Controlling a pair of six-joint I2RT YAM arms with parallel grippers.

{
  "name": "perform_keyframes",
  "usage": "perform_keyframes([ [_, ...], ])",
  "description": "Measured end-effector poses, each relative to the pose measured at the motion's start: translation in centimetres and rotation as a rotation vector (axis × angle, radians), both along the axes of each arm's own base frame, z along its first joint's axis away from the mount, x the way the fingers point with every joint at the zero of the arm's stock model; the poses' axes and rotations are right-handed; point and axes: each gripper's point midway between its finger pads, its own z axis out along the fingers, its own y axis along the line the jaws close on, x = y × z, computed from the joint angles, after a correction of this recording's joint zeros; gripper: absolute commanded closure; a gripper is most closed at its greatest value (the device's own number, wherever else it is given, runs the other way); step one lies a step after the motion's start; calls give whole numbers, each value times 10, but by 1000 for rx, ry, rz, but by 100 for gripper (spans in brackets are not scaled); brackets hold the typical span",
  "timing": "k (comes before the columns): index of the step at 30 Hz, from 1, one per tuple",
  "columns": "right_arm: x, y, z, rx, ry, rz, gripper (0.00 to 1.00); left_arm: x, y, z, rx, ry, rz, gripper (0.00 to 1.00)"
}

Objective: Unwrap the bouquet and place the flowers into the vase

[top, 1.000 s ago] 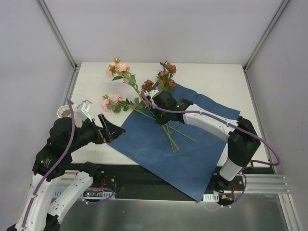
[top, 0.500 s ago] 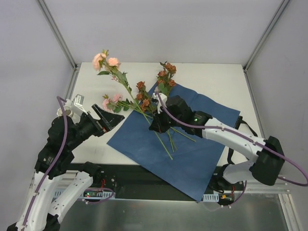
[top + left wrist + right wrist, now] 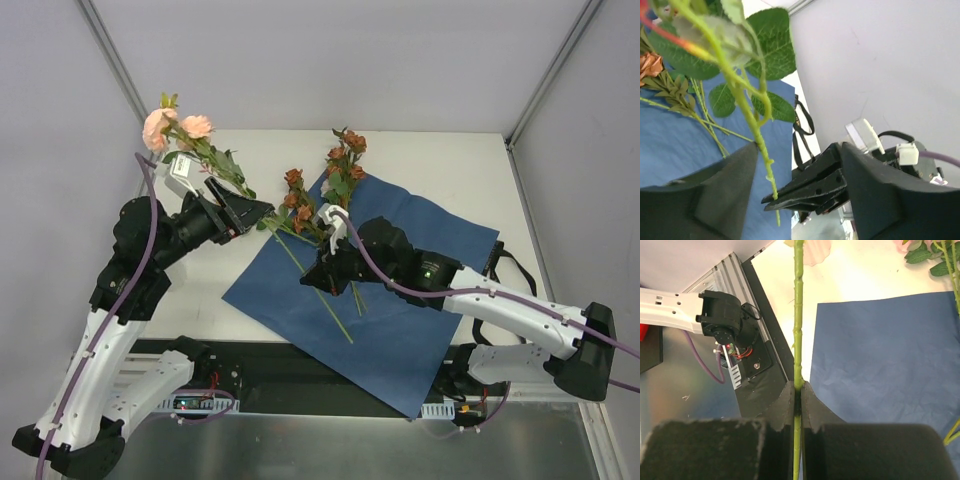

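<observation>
Pale-pink artificial roses' thin green stem (image 3: 799, 330) is pinched in the right gripper (image 3: 798, 388); left gripper (image 3: 800, 146), jaws apart around it, should close squarely.

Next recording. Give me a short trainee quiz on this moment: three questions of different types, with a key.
1. True or false: the right gripper is shut on a green stem.
2. The pink roses on that stem are: A) up in the air near the left arm, B) lying flat, C) out of view.
3. Fill in: the left gripper has its jaws ___, with the same stem between them.

Key: 1 true; 2 A; 3 open.
</observation>
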Motion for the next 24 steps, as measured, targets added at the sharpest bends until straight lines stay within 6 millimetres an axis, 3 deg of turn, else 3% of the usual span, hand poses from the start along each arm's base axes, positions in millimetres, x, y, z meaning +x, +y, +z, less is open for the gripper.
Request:
perform_keyframes([
  [3, -1, -1, 2, 1, -16, -8, 100, 3, -1, 4, 0, -11, 0, 48],
  [7, -1, -7, 11, 16, -50, -26, 100, 3, -2, 3, 0, -6, -7, 42],
  [13, -1, -13, 21, 31, -88, -24, 100, 0, -2, 5, -1, -15, -15, 43],
  [16, -3, -14, 19, 21, -93, -16, 100, 1, -3, 5, 5, -18, -18, 52],
  [20, -5, -15, 15, 3, -95, -6, 100, 8, -6, 10, 22, -30, -28, 79],
  [23, -6, -16, 13, -6, -97, -1, 100, 13, -8, 8, 41, -35, -34, 87],
  [24, -6, -16, 12, -10, -98, 0, 100, 14, -9, 6, 46, -33, -36, 95],
])
